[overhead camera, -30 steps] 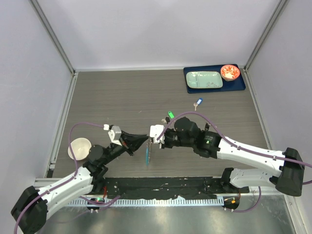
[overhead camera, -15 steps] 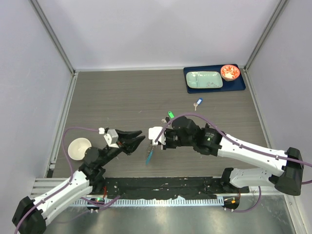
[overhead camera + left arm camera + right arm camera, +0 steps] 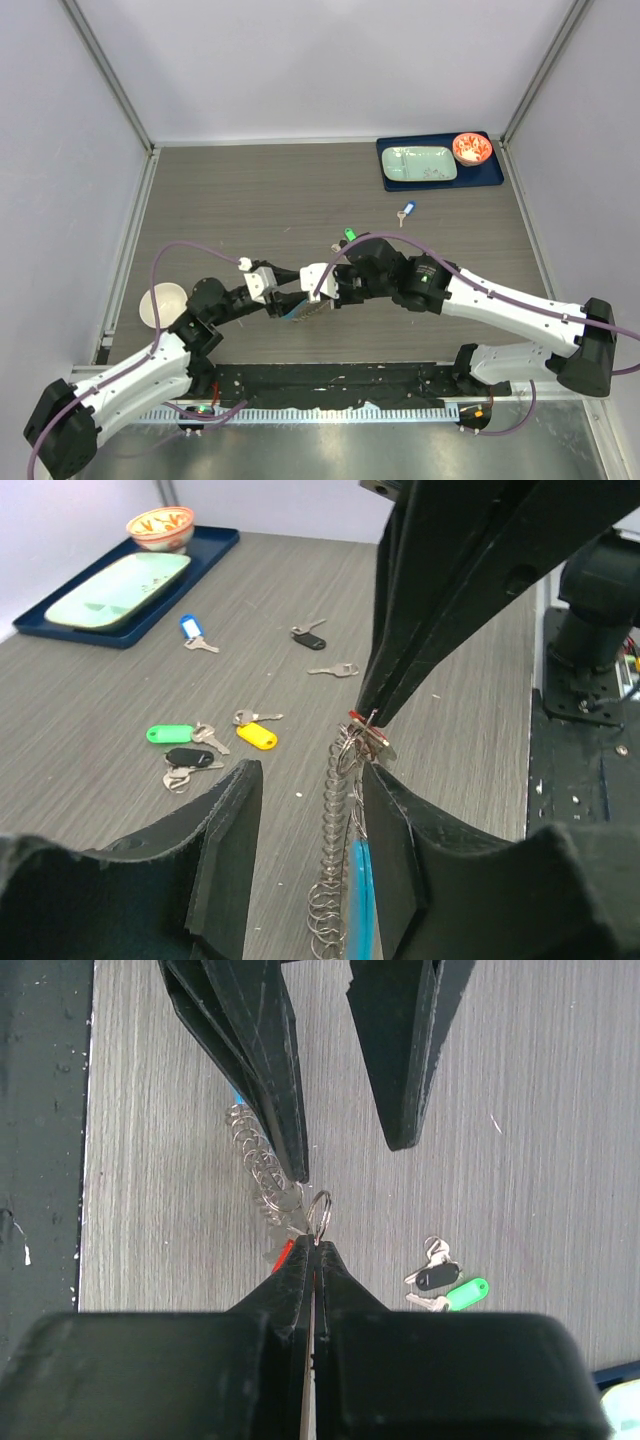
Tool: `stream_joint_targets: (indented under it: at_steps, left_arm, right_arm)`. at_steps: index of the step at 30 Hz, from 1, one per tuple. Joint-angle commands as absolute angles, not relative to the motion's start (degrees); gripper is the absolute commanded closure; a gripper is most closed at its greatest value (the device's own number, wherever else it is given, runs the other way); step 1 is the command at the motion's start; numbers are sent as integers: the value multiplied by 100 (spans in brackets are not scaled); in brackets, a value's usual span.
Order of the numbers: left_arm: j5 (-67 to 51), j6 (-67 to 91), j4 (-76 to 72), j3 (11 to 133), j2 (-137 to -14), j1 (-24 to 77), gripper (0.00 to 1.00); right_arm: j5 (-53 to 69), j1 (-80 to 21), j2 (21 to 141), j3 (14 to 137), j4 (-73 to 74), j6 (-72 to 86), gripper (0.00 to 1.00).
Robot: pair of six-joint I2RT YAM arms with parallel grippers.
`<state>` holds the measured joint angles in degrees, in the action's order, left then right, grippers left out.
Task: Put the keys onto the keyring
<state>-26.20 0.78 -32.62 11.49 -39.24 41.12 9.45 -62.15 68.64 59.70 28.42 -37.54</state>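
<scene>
Right fingers [image 3: 290, 1282] seemingly pinch coiled wire keyring [image 3: 336, 865]; left fingers [image 3: 225, 830] apart.

A robotics lab cell: wood-grain table [image 3: 250, 190] boxed by 3 plain white panels [image 3: 330, 60] (metal-framed), 2 cabled arms [image 3: 510, 310].

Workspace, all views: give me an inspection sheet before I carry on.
Surface: grey wood-grain table, no spills seen.
Job's things: keyring, one end pinched by right gripper, red key at that end; green key, yellow key, black key, blue key lie loose.
Clutter: white bowl; tray holding plate and red bowl.
Grippers: right gripper shut on keyring; left gripper open, fingers astride the chain.
Cables: left cable, right cable, purple, looping free.
Surroundings: white walls, metal frame; black beam, toothed rail and wiring along the front edge.
</scene>
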Motion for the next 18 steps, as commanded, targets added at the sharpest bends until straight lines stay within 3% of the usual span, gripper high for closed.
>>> stream_joint_targets:
  at_steps: [1, 10, 16, 18]
  left_arm:
    - [-3322, -649, -3147, 1555, -4209, 4087, 51]
    - [-3999, -967, -2822, 2039, -4904, 4087, 62]
    - [-4061, -1072, -2566, 2153, -5036, 4087, 85]
    - [-4052, -1072, -2566, 2153, -5027, 4096, 99]
  right_arm:
    - [1151, -6231, 6847, 6258, 2848, -3867, 99]
    - [1195, -6223, 6847, 6249, 2874, -3885, 99]
    - [1160, -6231, 6829, 6258, 2874, -3876, 99]
    - [1160, -6231, 6829, 6258, 2874, -3859, 99]
